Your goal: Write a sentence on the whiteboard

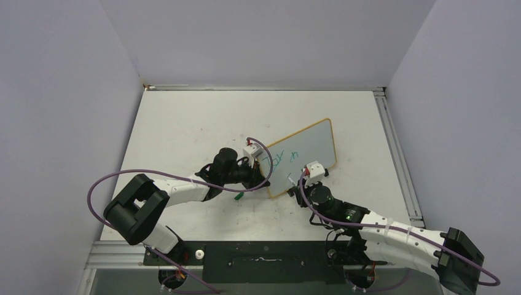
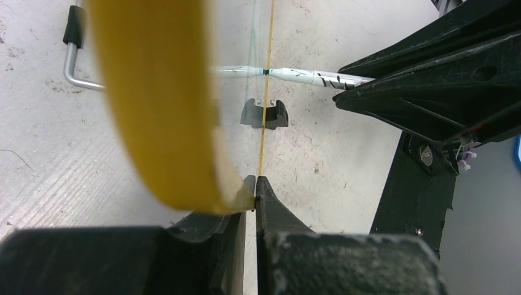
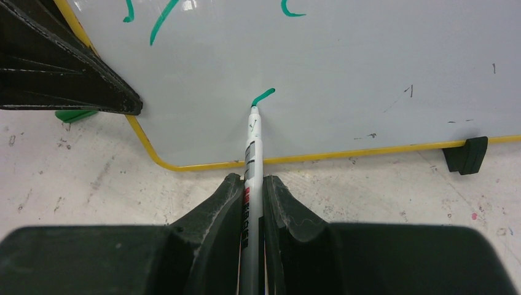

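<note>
The whiteboard (image 1: 310,147) stands tilted on the table, with its yellow rim and a black foot (image 3: 465,155). Teal strokes of the sentence (image 1: 284,161) cross its left half; only their lower ends (image 3: 161,23) show in the right wrist view. My left gripper (image 1: 265,178) is shut on the board's near-left rim (image 2: 265,141), which I see edge-on between my fingertips (image 2: 255,184). My right gripper (image 3: 253,181) is shut on a white marker (image 3: 252,153). Its tip touches the board at a short fresh teal stroke (image 3: 264,94).
A green marker cap (image 1: 238,196) lies on the table near the left gripper and shows in the right wrist view (image 3: 74,115). A bent metal rod with a black sleeve (image 2: 72,58) lies behind the board. Grey walls enclose the table; a rail (image 1: 399,160) runs along its right edge.
</note>
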Available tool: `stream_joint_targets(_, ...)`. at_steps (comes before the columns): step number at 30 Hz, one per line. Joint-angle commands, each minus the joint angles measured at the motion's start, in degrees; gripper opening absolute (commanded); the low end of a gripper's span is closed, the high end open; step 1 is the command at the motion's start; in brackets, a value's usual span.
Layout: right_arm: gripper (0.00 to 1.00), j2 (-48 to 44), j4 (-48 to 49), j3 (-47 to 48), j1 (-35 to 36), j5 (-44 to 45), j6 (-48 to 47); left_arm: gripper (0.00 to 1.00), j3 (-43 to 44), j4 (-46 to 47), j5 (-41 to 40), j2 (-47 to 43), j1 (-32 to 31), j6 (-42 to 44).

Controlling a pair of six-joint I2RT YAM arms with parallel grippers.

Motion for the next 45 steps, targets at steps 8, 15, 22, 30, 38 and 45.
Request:
stream_joint_targets(8, 0.05, 1.4, -1.7, 2.4, 0.3, 5.0, 3.0, 0.00, 1.4, -2.9, 0.9, -0.4, -0.8, 1.1)
stream_joint_targets(15, 0.05, -0.1, -1.8, 2.0, 0.3, 5.8, 3.2, 0.00, 1.5, -3.2, 0.7, -0.7, -0.8, 1.1)
stream_joint_targets(22, 0.05, -0.9, -1.2, 1.6, 0.3, 6.1, 2.8, 0.00, 1.5, -3.1, 0.6, -0.8, -0.8, 1.0)
stream_joint_targets(30, 0.05, -1.6, 2.8, 2.4, 0.3, 7.0, -0.3, 0.00, 1.4, -2.9, 0.7, -0.7, -0.9, 0.8)
stream_joint_targets(38, 0.05, -0.5, 3.5, 2.9, 0.3, 7.0, -0.5, 0.00, 1.4, -2.6, 0.6, -0.9, -1.3, 0.7)
stream_joint_targets(45, 0.05, 0.4, 1.6, 2.0, 0.3, 6.6, 2.4, 0.00, 1.4, -2.6, 0.5, -1.2, -1.2, 0.7)
